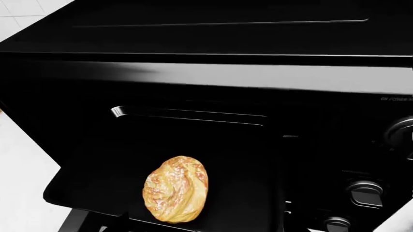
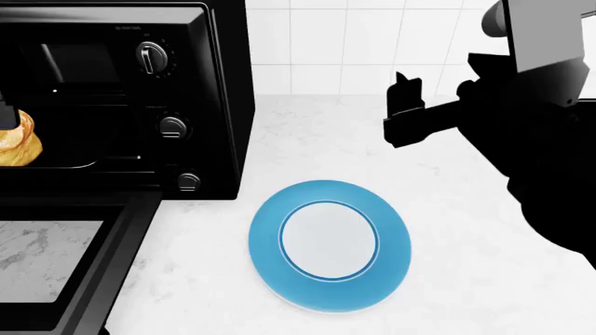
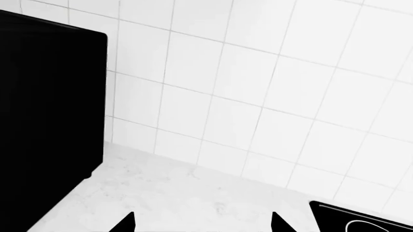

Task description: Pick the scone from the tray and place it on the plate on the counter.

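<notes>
The scone (image 1: pixel 175 189) is a lumpy golden-brown pastry lying on the dark tray (image 1: pixel 245 193) inside the open black toaster oven. In the head view the scone (image 2: pixel 19 145) shows at the far left edge, with a dark part of my left gripper (image 2: pixel 8 115) just above it; its jaws are hidden against the black oven. My right gripper (image 3: pixel 201 223) is open and empty, held above the counter (image 2: pixel 465 265) to the right of the oven. The blue-rimmed plate (image 2: pixel 270 237) lies on the counter to the right of the oven.
The oven's glass door flap (image 2: pixel 56 258) hangs open and low at the front left. The oven's knobs (image 2: pixel 153 57) run down its right panel. A white tiled wall (image 3: pixel 271 96) stands behind. A corner of the black stovetop (image 3: pixel 361 220) lies to the right.
</notes>
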